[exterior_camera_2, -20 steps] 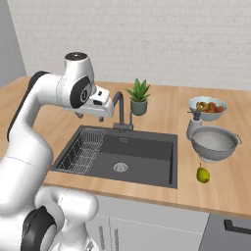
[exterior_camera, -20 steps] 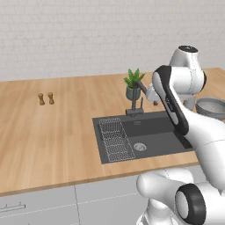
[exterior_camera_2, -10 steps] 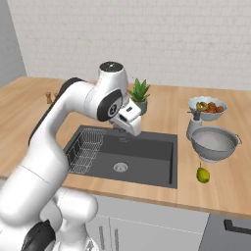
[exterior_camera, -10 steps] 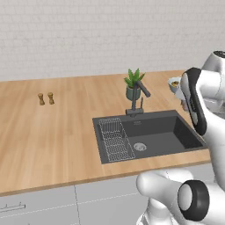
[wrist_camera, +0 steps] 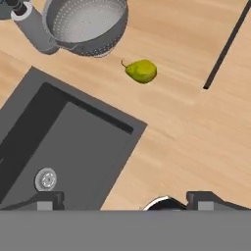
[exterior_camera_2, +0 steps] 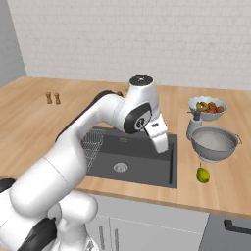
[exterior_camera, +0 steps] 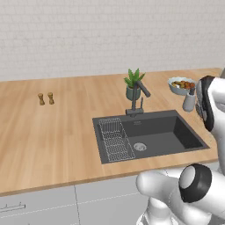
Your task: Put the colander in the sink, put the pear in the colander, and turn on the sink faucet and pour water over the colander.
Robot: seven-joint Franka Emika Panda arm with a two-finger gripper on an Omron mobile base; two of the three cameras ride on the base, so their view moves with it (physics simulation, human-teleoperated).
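The silvery mesh colander point(exterior_camera_2: 214, 143) stands on the wooden counter right of the dark sink point(exterior_camera_2: 147, 169). The yellow-green pear point(exterior_camera_2: 203, 174) lies on the counter just in front of it. In the hand view the colander point(wrist_camera: 86, 20) sits at the top, the pear point(wrist_camera: 142, 71) below it, and the sink point(wrist_camera: 59, 137) with its drain point(wrist_camera: 45, 179) at lower left. My gripper point(wrist_camera: 125, 202) hangs over the sink's right edge, open and holding nothing; it point(exterior_camera_2: 162, 145) is left of the colander. The sink faucet point(exterior_camera: 137, 97) stands behind the basin, lever side up.
A pale bowl of mixed fruit point(exterior_camera_2: 208, 107) and a grey dispenser point(exterior_camera_2: 194, 127) stand behind the colander. A potted plant point(exterior_camera: 133, 83) is beside the faucet, a wire rack point(exterior_camera: 115, 139) fills the sink's left part, and two small shakers point(exterior_camera: 45, 98) stand far left.
My arm has swung from the faucet across the sink to its right edge, toward the colander and pear. The jaws have stayed wide apart.
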